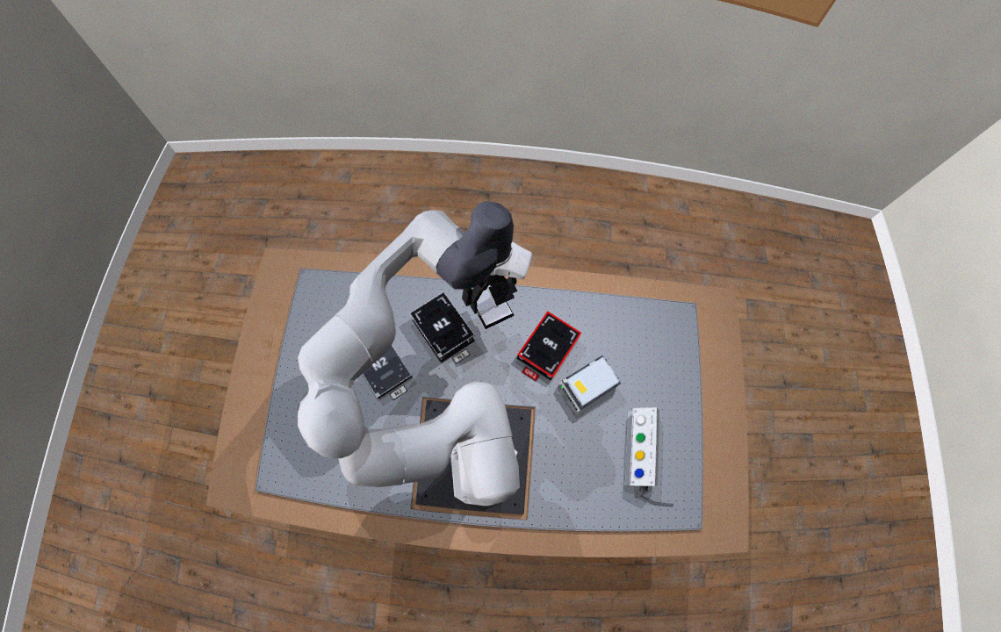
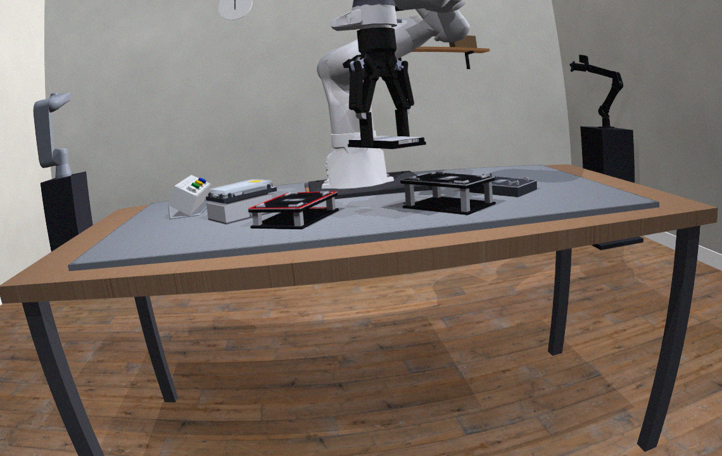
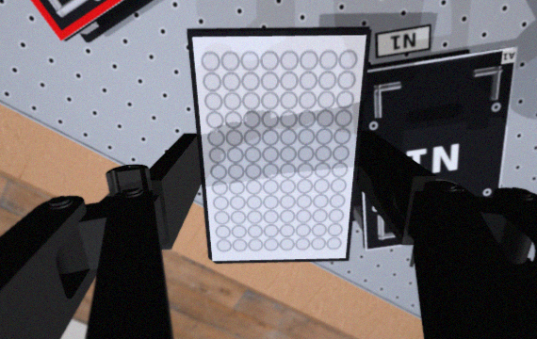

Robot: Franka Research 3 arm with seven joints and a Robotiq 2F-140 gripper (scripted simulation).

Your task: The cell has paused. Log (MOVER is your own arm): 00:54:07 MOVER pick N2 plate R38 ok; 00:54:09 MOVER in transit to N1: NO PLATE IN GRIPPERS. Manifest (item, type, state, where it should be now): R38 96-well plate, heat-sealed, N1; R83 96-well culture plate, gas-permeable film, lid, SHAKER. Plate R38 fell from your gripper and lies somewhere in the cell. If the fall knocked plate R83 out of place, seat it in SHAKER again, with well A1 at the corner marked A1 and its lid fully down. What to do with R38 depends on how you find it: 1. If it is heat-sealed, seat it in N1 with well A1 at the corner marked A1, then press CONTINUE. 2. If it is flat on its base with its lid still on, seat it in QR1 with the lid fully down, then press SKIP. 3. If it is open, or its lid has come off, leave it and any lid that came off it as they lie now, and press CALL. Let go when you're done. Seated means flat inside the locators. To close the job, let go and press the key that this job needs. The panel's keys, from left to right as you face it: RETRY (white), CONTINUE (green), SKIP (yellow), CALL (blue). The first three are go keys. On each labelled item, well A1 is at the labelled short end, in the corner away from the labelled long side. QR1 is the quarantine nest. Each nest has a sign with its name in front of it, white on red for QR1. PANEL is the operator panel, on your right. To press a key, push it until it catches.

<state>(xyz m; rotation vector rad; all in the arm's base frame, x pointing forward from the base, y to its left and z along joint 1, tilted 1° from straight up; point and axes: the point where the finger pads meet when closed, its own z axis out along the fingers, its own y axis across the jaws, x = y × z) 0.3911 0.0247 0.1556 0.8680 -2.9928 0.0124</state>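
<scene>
The gripper (image 1: 491, 302) (image 2: 384, 135) (image 3: 278, 155) grips the well plate (image 1: 495, 311) (image 2: 389, 142) (image 3: 280, 188) — raised; nest N1 (image 1: 427, 333) (image 2: 447, 180) (image 3: 476, 122) holds nothing — likewise QR1 (image 1: 549, 355) (image 2: 290, 202) (image 3: 62, 34).

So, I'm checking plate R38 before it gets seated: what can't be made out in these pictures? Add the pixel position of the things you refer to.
- Label on R38 (image 1: 496, 312) (image 2: 389, 141) (image 3: 280, 146): too small to read in the exterior view.
- N2 (image 1: 388, 376) (image 2: 513, 187): partly behind N1 (image 1: 441, 323) (image 2: 447, 178) (image 3: 438, 118) in the exterior view, partly under the arm (image 1: 347, 346) (image 2: 346, 73) from above.
- QR1 (image 1: 550, 343) (image 2: 294, 201) (image 3: 63, 33): mostly cut off by the wrist view's top edge.
</scene>
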